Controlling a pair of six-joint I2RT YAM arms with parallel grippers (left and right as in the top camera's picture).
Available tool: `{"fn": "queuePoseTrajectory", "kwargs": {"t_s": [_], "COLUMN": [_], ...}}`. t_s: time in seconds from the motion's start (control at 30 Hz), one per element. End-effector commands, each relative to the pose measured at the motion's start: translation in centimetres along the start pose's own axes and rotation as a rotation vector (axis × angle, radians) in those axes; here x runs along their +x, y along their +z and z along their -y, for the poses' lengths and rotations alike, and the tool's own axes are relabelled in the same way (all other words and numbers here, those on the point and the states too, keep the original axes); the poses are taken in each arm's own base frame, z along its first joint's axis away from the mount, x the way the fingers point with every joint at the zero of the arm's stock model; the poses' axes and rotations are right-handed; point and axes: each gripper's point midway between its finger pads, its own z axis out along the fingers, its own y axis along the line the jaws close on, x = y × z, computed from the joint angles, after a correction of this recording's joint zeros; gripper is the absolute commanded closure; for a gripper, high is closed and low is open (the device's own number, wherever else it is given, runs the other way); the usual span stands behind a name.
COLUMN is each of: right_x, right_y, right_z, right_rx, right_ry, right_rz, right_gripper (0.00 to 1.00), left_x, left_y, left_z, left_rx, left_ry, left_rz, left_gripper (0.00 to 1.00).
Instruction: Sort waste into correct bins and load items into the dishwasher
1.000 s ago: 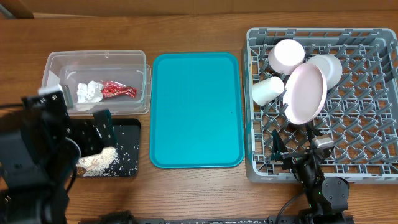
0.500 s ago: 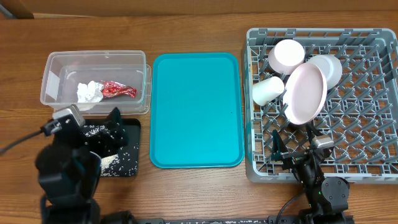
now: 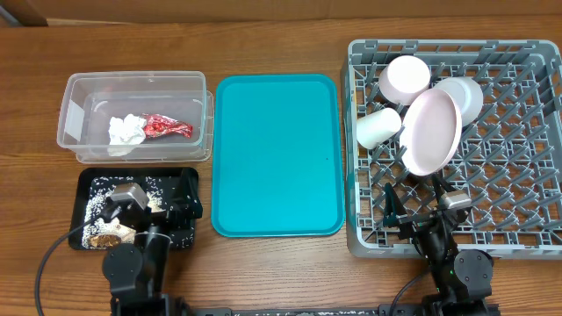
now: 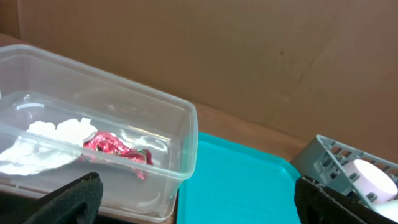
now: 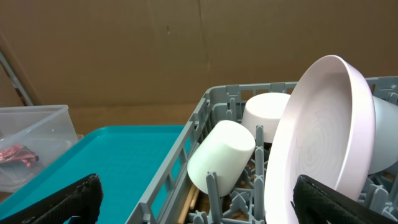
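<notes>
The clear tub (image 3: 88, 96) at the back left holds a crumpled white napkin (image 3: 126, 132) and a red wrapper (image 3: 167, 127); the left wrist view shows the tub (image 4: 180, 124), the wrapper (image 4: 115, 149) and the napkin (image 4: 43, 146). In front of the tub, the black tray (image 3: 88, 180) holds rice grains (image 3: 118, 230) and a brown scrap (image 3: 104, 239). The grey dish rack (image 3: 527, 219) holds a plate (image 3: 430, 132) on edge, a cup (image 3: 378, 127) and two bowls (image 3: 404, 77) (image 3: 465, 95). My left gripper (image 3: 154, 209) (image 4: 199, 199) is open and empty over the black tray's back. My right gripper (image 3: 421, 211) (image 5: 196, 199) is open and empty over the rack's front-left part, facing the cup (image 5: 221, 155) and the plate (image 5: 317, 143).
A large flat teal tray (image 3: 277, 154) lies between the bins and the rack. A brown cardboard wall (image 4: 217, 50) stands behind the table. Both arms reach in from the table's front edge.
My left arm has come down over the black tray, uncovering more of the tray. The right arm and the dishes have not moved.
</notes>
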Motion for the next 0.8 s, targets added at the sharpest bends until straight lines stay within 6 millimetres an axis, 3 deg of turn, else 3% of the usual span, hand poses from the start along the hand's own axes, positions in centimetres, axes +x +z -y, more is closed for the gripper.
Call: {"fn": "queuePoseTrajectory", "kwargs": {"t_s": [0.0,0.3,0.5,0.77], "right_x": [0.1,0.1,0.1,0.1], "right_y": [0.0,0.0,0.0,0.0], "right_z": [0.3,0.3,0.3,0.3], "right_rx": [0.013,0.013,0.013,0.013], "right_ry": [0.004,0.004,0.004,0.004], "right_rz": [0.008,0.008,0.008,0.008], "right_gripper": [0.00,0.00,0.00,0.00], "left_x": [1.6,2.3,4.1,4.4], "left_y": [-0.1,-0.6,-0.8,-0.7], "left_z": [-0.3,-0.3,-0.2,0.2], "left_rx": [0.021,0.038,0.055,0.071], "left_ry": [0.057,0.274,0.465,0.610], "left_rz": [0.011,0.055,0.011,0.009], "left_gripper": [0.00,0.00,0.00,0.00]}}
